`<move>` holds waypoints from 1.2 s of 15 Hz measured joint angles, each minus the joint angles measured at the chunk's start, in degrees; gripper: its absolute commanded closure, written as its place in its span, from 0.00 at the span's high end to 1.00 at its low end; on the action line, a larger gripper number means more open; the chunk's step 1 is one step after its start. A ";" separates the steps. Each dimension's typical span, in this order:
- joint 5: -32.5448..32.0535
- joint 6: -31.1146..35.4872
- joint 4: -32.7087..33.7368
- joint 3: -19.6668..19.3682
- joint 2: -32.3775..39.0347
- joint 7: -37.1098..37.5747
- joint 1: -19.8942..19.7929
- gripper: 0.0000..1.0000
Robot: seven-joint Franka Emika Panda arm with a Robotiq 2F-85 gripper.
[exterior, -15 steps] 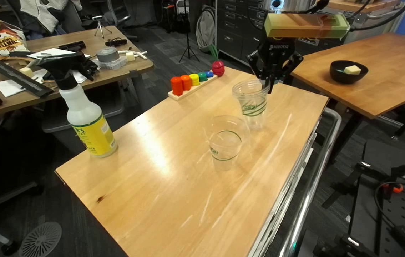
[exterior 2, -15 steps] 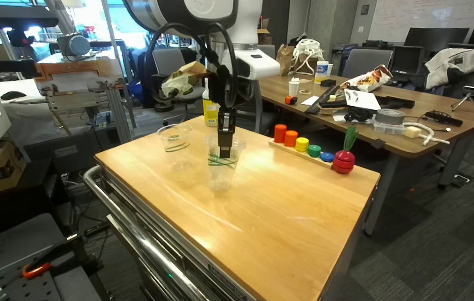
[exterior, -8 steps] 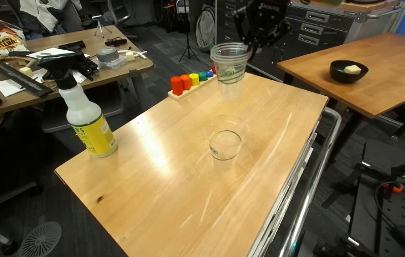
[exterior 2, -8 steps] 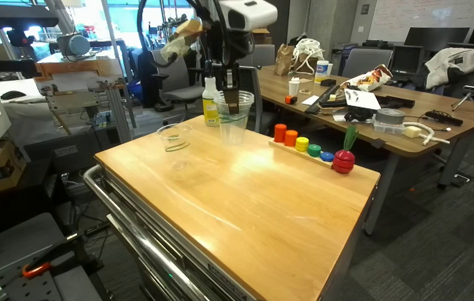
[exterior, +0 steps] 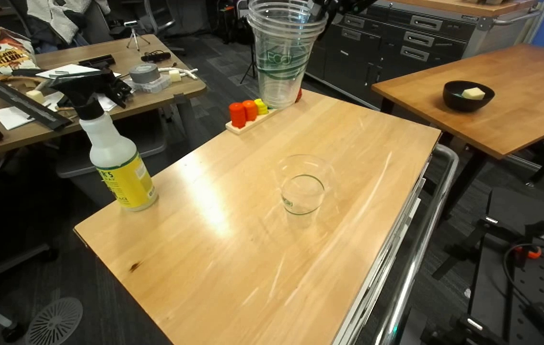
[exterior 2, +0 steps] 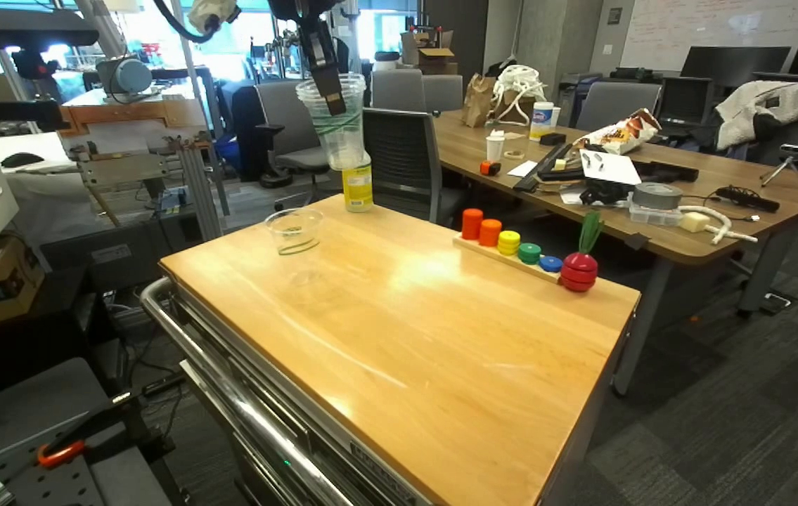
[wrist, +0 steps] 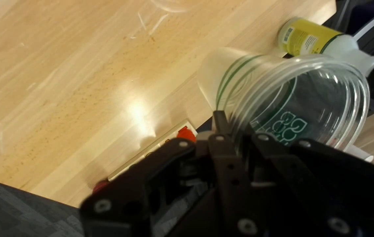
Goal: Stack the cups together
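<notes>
Gripper point(wrist: 234, 125) pinches nested cups point(exterior: 281, 62) by the rim side, aloft; looks like the carry step, next likely centre over lone cup point(exterior: 303, 196) and lower in.

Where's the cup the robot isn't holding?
In an exterior view, the clear cup stands on the tabletop, just right of the picture's middle, between the spray bottle and metal rail.

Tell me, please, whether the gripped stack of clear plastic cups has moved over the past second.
Yes: in an exterior view, the plastic cup stack has risen, from lower than the yellow-labelled spray bottle to overlapping its upper part.
</notes>
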 measured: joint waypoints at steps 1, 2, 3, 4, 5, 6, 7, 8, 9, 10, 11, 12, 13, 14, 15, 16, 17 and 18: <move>0.54 -0.01 -0.87 0.41 -1.11 -0.63 0.43 0.02; 0.91 -0.03 -1.74 0.80 -2.09 -1.12 0.73 0.02; 0.93 -0.09 -2.60 1.19 -2.96 -1.42 0.86 0.02; 0.93 -0.19 -3.42 1.58 -3.71 -1.60 0.87 0.02; 0.92 -0.42 -4.18 1.85 -4.32 -1.76 0.87 0.02; 0.83 -0.90 -4.90 2.02 -4.84 -1.88 0.87 0.02; 0.55 -1.36 -5.54 2.14 -5.13 -1.94 0.79 0.02; 0.50 -1.95 -6.14 2.17 -5.31 -2.13 0.74 0.02; 0.58 -2.44 -6.62 2.15 -5.32 -2.57 0.73 0.02; 0.70 -3.09 -7.00 2.12 -5.32 -3.11 0.73 0.02; 0.77 -3.51 -7.34 2.10 -5.32 -3.53 0.73 0.02; 0.80 -3.91 -7.65 2.10 -5.32 -3.94 0.73 0.02; 0.84 -4.27 -7.88 2.10 -5.32 -4.36 0.73 0.02; 1.00 -4.42 -8.08 2.10 -5.31 -4.88 0.74 0.02; 1.22 -4.46 -8.26 2.10 -5.28 -5.42 0.74 0.02; 1.67 -4.46 -8.44 2.10 -5.20 -5.95 0.76 0.02; 2.45 -4.46 -8.56 2.06 -5.07 -6.56 0.81 0.02; 3.51 -4.46 -8.67 1.99 -4.91 -7.33 0.93 0.02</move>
